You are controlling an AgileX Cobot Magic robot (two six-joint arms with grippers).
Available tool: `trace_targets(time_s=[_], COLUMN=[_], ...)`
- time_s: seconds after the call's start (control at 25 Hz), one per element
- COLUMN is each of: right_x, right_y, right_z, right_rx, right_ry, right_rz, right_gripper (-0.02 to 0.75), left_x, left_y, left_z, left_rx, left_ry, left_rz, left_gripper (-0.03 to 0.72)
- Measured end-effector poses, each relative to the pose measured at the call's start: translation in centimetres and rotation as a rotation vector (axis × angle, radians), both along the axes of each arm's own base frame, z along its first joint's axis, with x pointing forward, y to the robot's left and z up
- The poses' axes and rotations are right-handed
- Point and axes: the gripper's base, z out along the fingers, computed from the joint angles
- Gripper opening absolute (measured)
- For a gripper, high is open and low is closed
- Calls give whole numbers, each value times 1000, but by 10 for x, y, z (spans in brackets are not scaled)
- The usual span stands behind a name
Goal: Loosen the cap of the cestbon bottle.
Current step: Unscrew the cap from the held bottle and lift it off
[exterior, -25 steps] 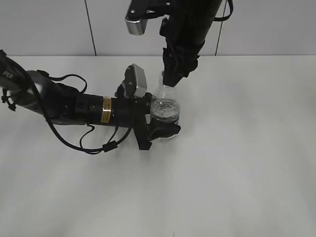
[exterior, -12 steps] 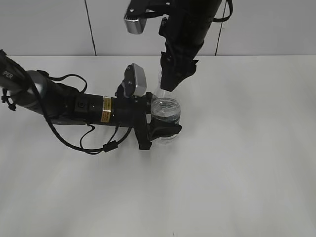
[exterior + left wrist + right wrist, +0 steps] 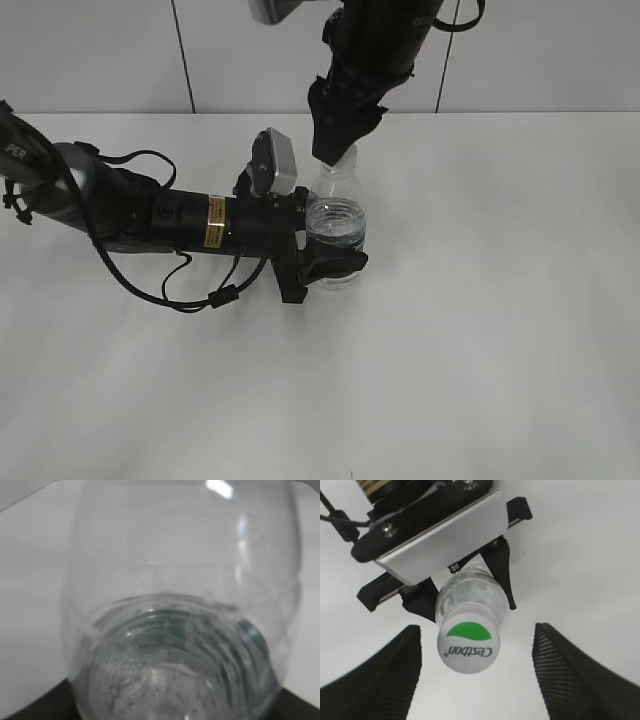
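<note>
The clear cestbon bottle (image 3: 336, 215) stands upright on the white table. My left gripper (image 3: 333, 256) comes in from the left and is shut on the bottle's lower body. In the left wrist view the bottle (image 3: 180, 605) fills the frame, with the dark jaws only at the bottom corners. My right gripper (image 3: 335, 145) hangs just above the bottle's neck and hides the cap in the exterior view. In the right wrist view the white cap (image 3: 468, 647) with its green half-moon lies between the open fingers of the right gripper (image 3: 476, 629), and neither finger touches it.
The white table (image 3: 480, 330) spreads around the bottle. A grey panelled wall (image 3: 100, 50) stands behind it. The left arm and its cables (image 3: 150, 215) lie across the table's left half.
My right gripper has risen from low over the bottle's neck to just above it. The left gripper and the bottle have not moved.
</note>
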Motion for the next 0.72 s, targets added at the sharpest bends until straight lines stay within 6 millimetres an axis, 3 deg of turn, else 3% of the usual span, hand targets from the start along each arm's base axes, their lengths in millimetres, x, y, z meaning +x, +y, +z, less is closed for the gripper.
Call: trace_targets(time_s=[0.32, 0.6, 0.72], right_x=[4, 7, 7], right_y=[2, -3, -3], right_z=[32, 33, 33], right_rx=[123, 168, 190], right_ry=[14, 92, 124], right_rz=[-290, -699, -783], right_gripper=[525, 525, 525], left_x=[0, 0, 0], left_y=[0, 0, 0], left_z=[0, 0, 0], left_rx=[-2, -1, 4], left_ry=[12, 14, 14], left_rz=[4, 6, 9], left_gripper=[412, 412, 412])
